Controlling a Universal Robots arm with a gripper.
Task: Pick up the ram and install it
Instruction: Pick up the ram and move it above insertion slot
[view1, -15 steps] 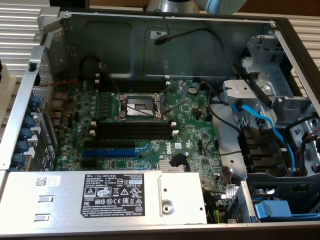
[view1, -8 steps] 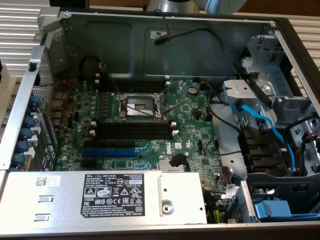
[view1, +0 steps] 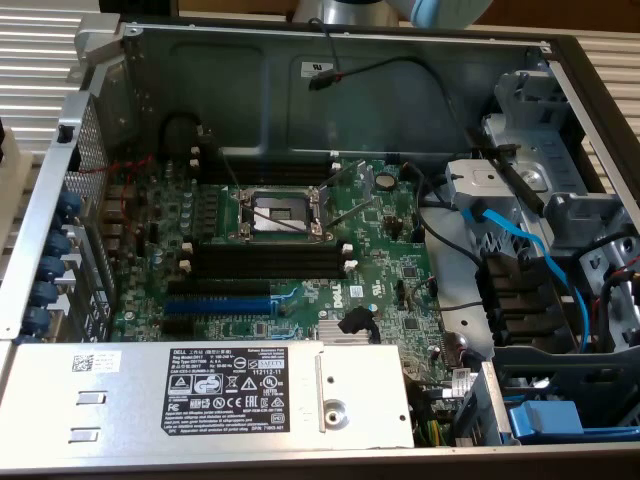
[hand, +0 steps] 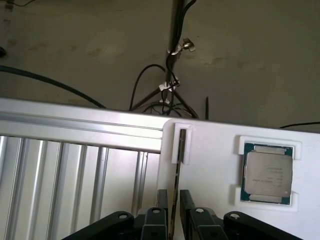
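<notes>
While ram (hand: 179, 160) stands on edge in white holder (hand: 210, 170) slot (keeps both faces reachable), gripper (hand: 173, 195) straddles it. Jaws open w/ no grip yet.

Exterior view: diffuse, even light from overhead. The case's far wall (view1: 330, 90) carries soft reflections, with shadow under its upper rim. Mild glare lies on the power supply cover (view1: 120, 400).

Wrist view: the white tray (hand: 210, 150) is close to overexposure. The floor (hand: 250, 50) is dimmer. The gripper (hand: 173, 194) reads near black.
</notes>
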